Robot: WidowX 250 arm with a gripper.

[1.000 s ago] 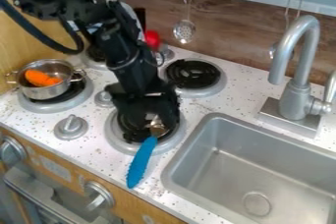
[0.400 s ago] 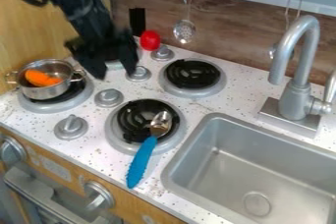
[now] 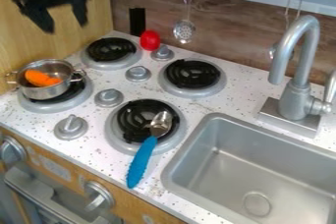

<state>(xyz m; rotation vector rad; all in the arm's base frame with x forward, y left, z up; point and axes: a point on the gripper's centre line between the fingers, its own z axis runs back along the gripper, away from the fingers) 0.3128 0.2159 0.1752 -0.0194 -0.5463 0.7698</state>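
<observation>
1. Below the gripper and slightly left in the view, a metal pot (image 3: 56,91) sits on a burner (image 3: 38,106), an orange carrot-like piece (image 3: 41,78) inside it.
2. The gripper (image 3: 66,27) hangs open above the counter (image 3: 99,74), before the wooden side panel; its two fingers are spread wide, with nothing between them.
3. Just right of and below the gripper is another burner (image 3: 111,50).
4. The spoon (image 3: 146,152) lies well apart from the gripper, far below and right of it. Its metal bowl rests on the front burner (image 3: 131,118); its blue handle slants down toward the counter's front edge.
5. Right of the gripper stands a red, rounded object (image 3: 150,40).
6. Further right, a perforated ladle (image 3: 184,31) hangs against the wall.
7. Farthest right of the gripper are the sink (image 3: 203,161), lower, and the faucet (image 3: 296,95).
</observation>
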